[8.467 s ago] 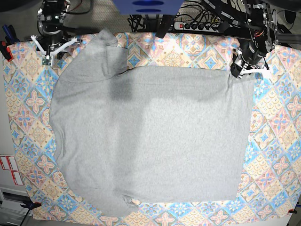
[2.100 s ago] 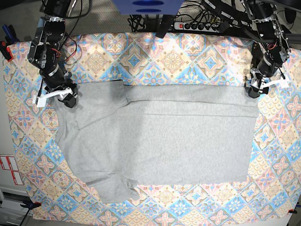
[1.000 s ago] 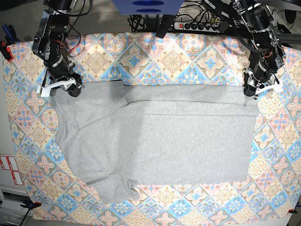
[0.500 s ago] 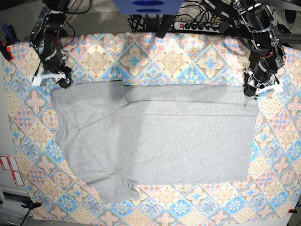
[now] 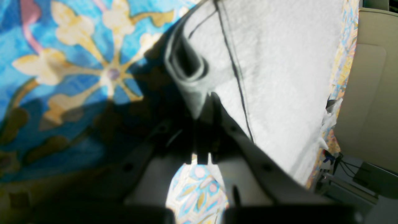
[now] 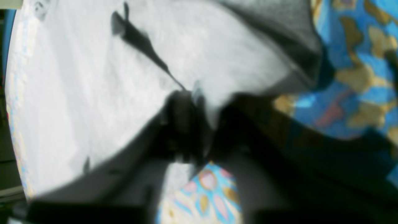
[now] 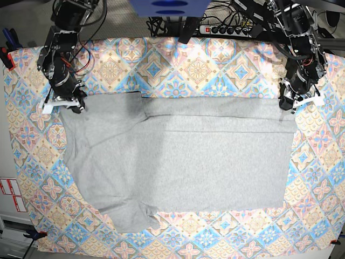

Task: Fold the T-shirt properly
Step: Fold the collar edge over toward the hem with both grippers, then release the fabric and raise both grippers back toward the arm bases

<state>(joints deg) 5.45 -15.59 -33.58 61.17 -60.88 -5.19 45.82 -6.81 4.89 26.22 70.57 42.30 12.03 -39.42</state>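
Here: wrist views | left claw pinches a T-shirt corner, right still closing on its corner

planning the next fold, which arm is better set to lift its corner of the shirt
Left: its gripper is shut on the shirt corner. The right gripper is still closing on its corner.

Patterned pastel tablecloth covering the worktop; black power strip with cables beyond its far edge; red-and-white labels off its left edge.
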